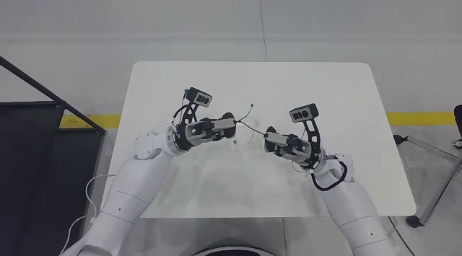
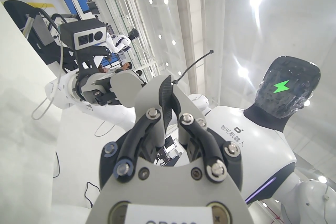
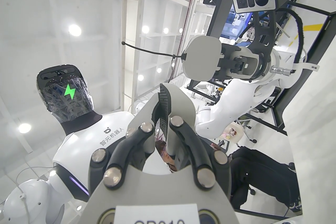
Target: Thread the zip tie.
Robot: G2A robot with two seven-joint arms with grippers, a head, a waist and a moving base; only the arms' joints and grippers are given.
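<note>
Top camera looks down on the table (image 1: 346, 90) — wrist cameras tilt upward, facing each other.

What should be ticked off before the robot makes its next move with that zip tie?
1. Left claw shut on the zip tie: ok.
2. Zip tie's head sticking out free beyond that claw: ok.
3. Zip tie threaded through its own head: not ok, nothing passes through it.
4. Right claw gripping the zip tie's other end: ok; its jaws look shut.
5. Both claws held apart above the white table: ok.
</note>
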